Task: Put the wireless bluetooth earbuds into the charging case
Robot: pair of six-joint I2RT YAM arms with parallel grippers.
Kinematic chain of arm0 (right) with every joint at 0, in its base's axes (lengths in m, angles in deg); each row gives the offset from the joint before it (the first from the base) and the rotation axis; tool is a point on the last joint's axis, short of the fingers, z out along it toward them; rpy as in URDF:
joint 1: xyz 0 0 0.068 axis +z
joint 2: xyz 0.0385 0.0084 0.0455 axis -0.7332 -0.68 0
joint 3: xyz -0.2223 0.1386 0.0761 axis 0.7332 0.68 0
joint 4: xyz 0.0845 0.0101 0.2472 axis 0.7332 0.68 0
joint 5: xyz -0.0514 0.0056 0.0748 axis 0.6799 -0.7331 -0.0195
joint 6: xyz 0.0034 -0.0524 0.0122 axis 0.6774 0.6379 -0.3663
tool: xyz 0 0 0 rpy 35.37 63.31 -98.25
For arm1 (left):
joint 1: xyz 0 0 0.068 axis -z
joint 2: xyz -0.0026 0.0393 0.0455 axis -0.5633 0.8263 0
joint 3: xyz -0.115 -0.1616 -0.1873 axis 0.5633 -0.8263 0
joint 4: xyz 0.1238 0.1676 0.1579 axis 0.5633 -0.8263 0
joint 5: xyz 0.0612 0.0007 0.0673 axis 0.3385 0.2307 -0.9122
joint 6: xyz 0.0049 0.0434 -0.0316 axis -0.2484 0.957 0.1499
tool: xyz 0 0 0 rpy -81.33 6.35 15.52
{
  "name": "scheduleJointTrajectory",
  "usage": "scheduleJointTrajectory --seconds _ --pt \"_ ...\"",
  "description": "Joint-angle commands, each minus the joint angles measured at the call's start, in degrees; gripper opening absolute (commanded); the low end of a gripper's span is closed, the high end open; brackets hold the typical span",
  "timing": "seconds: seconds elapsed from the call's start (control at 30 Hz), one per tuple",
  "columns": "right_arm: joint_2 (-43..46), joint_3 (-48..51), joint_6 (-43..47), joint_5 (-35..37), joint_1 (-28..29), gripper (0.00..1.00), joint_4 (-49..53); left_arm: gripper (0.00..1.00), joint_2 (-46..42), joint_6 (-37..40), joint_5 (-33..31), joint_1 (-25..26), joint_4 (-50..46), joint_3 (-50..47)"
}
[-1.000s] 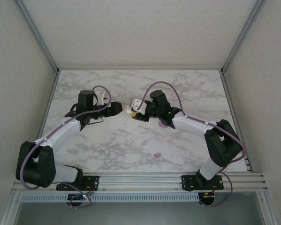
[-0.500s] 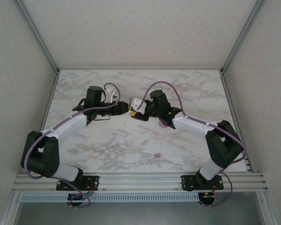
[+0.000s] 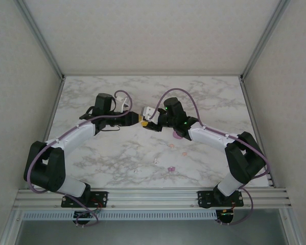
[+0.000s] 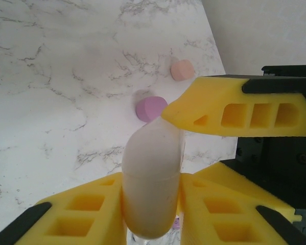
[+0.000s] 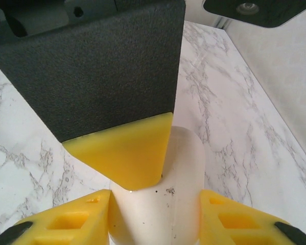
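A white pebble-shaped charging case (image 4: 149, 153) is held off the table between both grippers, its lid closed. In the left wrist view my left gripper (image 4: 150, 179) is shut on it, a yellow pad pressed against each side. My right gripper (image 5: 155, 198) is shut on the same case (image 5: 186, 153) from the opposite end, and a left finger lies across the case's top. From above, the left gripper (image 3: 137, 119) and right gripper (image 3: 147, 122) meet tip to tip at mid-table. Tiny earbuds lie loose on the marble: peach (image 3: 171, 146), pink (image 3: 184, 152), purple (image 3: 170, 168) and white (image 3: 156, 162).
A larger purple piece (image 3: 178, 136) sits half hidden beside the right forearm. The left wrist view shows a purple piece (image 4: 150, 108) and a peach piece (image 4: 182, 70) on the marble table (image 3: 91, 153) beyond the case. Walls enclose the table on three sides.
My left arm swung right to meet the right gripper, and its jaws went from wide open to shut on the white case. The right arm held still.
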Motion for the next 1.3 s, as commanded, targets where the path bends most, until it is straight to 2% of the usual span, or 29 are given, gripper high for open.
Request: scheduleJointTrajectory --seconds 0.0,0.3,0.43,0.5,0.57,0.63,0.7,0.8,0.9,0.97,1.07,1.17,1.27 --pt "1.96 -0.30 0.54 -1.44 0.75 0.40 -1.23 0.29 0.63 1.14 3.16 0.71 -0.66 2.56" --pt "2.13 -0.65 0.85 -2.99 0.84 0.40 -1.40 0.34 1.20 1.75 4.12 0.80 -0.60 3.13" --pt "2.29 -0.49 1.23 -2.34 0.93 0.40 -1.36 0.30 0.90 2.49 4.42 0.82 -2.60 3.18" --pt "2.57 -0.34 1.03 -2.10 0.93 0.40 -1.53 0.23 0.64 2.88 4.83 0.82 -2.65 3.13" --pt "3.11 -0.44 -0.67 -0.78 0.93 0.45 -1.66 0.16 -0.12 2.99 4.66 0.81 -2.08 2.87" --pt "4.40 -0.56 -3.30 0.13 0.85 0.50 -1.54 0.13 -1.91 1.92 2.94 0.82 0.43 2.01" --pt "6.45 -1.18 -9.30 -0.62 0.14 0.56 -0.53 0.12 -5.65 -0.37 -0.69 0.82 6.66 -0.67" --pt "9.60 -3.66 -24.03 -2.09 -3.15 0.66 4.16 0.11 -12.22 -0.19 -4.99 0.82 15.46 -5.25" --pt "10.27 -8.20 -40.68 -7.24 -8.86 0.71 11.41 0.13 -18.05 6.03 -5.27 1.32 22.81 -9.88" --pt "9.25 -10.88 -48.68 -15.49 -11.91 0.71 14.24 0.13 -21.05 12.64 -5.40 2.57 26.33 -12.82" --pt "8.03 -14.93 -54.03 -22.05 -12.49 0.70 18.77 0.10 -23.54 19.45 -7.92 4.63 29.27 -15.31" --pt "8.39 -15.28 -59.72 -29.31 -12.34 0.70 16.12 0.08 -23.72 20.66 -8.79 5.20 32.71 -15.85" --pt "9.40 -16.58 -58.93 -31.00 -10.98 0.69 19.05 0.07 -22.90 19.63 -9.59 5.89 35.95 -15.72"
